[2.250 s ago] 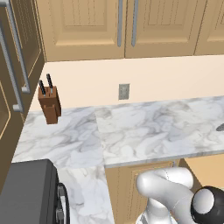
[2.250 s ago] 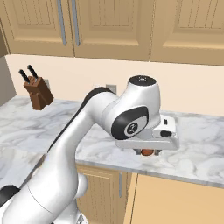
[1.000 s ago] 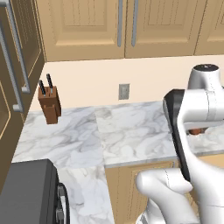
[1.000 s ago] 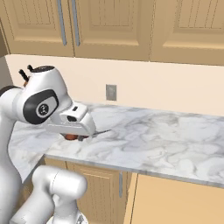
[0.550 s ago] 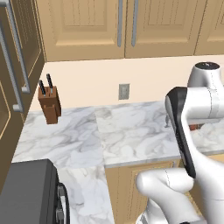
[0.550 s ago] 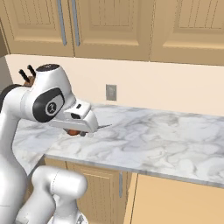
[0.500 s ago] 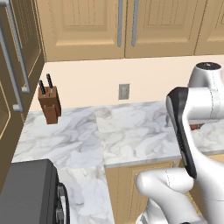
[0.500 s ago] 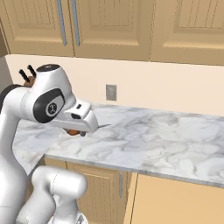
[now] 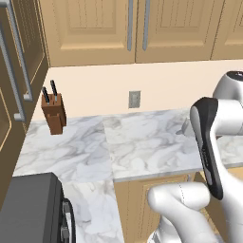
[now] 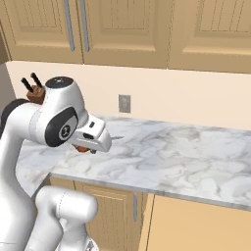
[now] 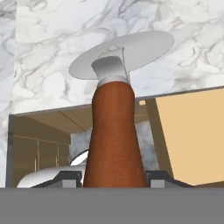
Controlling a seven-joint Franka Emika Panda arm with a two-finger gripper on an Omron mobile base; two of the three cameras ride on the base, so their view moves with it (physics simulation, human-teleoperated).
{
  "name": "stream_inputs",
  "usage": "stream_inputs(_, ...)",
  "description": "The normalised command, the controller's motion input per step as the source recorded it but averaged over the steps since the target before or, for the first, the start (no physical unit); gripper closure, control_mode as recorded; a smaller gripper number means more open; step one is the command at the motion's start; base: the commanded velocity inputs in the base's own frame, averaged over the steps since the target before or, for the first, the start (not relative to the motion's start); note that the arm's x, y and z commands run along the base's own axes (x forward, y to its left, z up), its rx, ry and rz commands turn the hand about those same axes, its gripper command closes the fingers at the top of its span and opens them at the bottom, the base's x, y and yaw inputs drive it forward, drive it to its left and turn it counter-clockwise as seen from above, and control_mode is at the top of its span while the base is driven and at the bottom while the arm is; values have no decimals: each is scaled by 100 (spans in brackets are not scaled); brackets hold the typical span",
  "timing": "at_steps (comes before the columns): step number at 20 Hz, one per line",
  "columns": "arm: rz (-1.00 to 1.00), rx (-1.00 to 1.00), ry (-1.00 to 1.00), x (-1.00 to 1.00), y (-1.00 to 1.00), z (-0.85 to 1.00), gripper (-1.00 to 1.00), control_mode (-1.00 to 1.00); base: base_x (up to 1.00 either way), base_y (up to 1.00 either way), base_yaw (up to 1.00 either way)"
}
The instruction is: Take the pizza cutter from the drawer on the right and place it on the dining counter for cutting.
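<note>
Gripping the pizza cutter (image 11: 114, 127) by its reddish-brown handle, claw (image 11: 114, 179) clamped on the thick lower end, steel wheel pointing away over the marble table (image 11: 52, 48) near its front edge. Judging it light and rigid, smooth handle possibly slippery, thin wheel edge best left untouched; taking hold on the handle looking right. Showing handle and disc plainly in the hand view; giving just a brown sliver under the claw (image 10: 90, 146) in the right base view, plus the knife block (image 9: 54, 114) near the table's far left corner.

pizza cutter (image 11: 114, 131) | reddish-brown tapered handle, grey neck, round silver wheel | clamped at handle base between finger tips | wheel end out over marble worktop edge
</note>
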Motion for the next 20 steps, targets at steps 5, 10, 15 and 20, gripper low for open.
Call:
stream_inputs(5,0,0,0,0,2,0,100,-100,0,0,0)
stream_inputs(10,0,0,0,0,0,0,100,100,-66,-8,0)
stream_inputs(15,0,0,0,0,0,0,100,100,-100,-23,0)
stream_inputs(20,0,0,0,0,0,0,100,100,-63,-2,12)
